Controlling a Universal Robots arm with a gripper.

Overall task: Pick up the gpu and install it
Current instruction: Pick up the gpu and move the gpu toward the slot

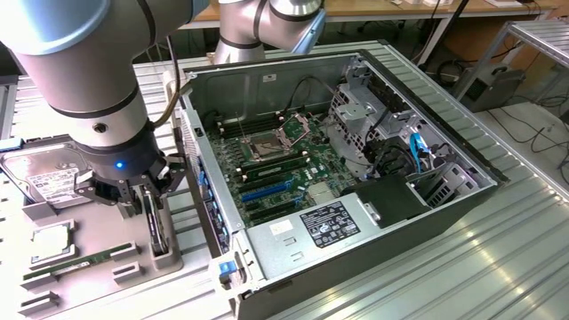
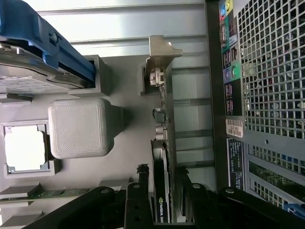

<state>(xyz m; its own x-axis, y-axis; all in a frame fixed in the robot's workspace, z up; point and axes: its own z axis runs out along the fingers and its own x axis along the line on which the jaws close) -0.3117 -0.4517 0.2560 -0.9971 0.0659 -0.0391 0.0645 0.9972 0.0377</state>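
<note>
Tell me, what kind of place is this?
Probably a robotics lab or workshop. A robot arm reaches over a metal bench beside an open computer case, its gripper at the gpu standing in a grey tray of computer parts, like a hard drive.

ROBOTICS LAB: A grey industrial robot arm [image 1: 80, 73] stands over an open black computer tower [image 1: 258, 87] on a ribbed silver metal surface [image 1: 462, 267], beside a grey plastic parts tray [image 1: 100, 230], with wooden workbenches [image 1: 374, 10] and loose black cables [image 1: 534, 133] behind.
</note>
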